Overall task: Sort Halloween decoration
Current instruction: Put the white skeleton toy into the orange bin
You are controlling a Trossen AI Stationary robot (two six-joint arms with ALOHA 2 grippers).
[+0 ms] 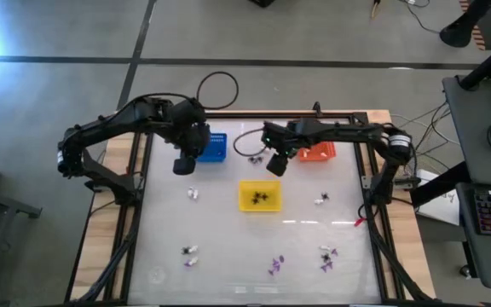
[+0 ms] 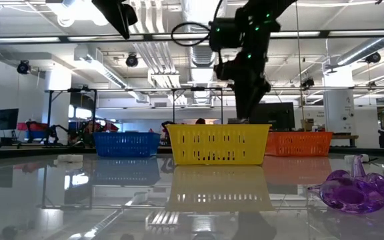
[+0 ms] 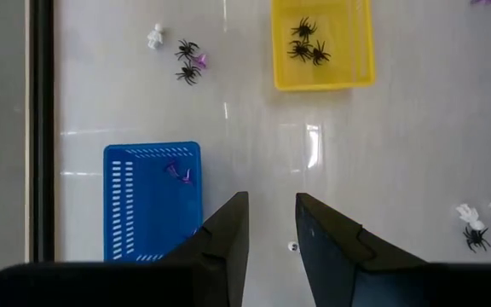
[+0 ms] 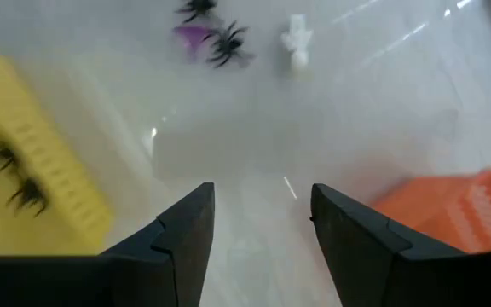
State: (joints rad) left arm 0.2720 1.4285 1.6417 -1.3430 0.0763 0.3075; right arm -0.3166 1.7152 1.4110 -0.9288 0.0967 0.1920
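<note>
Halloween decoration (image 1: 322, 256) lies scattered over the table (image 1: 228, 256): high view shows black, white and purple trinkets in small clusters, several black spiders already in the yellow basket (image 1: 259, 184). Left gripper (image 1: 182, 164) hovers beside the blue basket (image 1: 215, 146); right gripper (image 1: 275, 163) hangs between yellow and orange basket (image 1: 318, 152).

Low view: a purple trinket (image 2: 352, 190) sits close to the lens, glossy, thin-limbed.

Left wrist view: fingers (image 3: 220, 247) apart, narrow gap, empty; purple pieces (image 3: 180, 173) in blue.

Right wrist view: fingers (image 4: 181, 234) spread wide, nothing held.

Judgement: pieces look featherlight, stiff, slippery on the shiny top; pinch across the body, not the legs.
</note>
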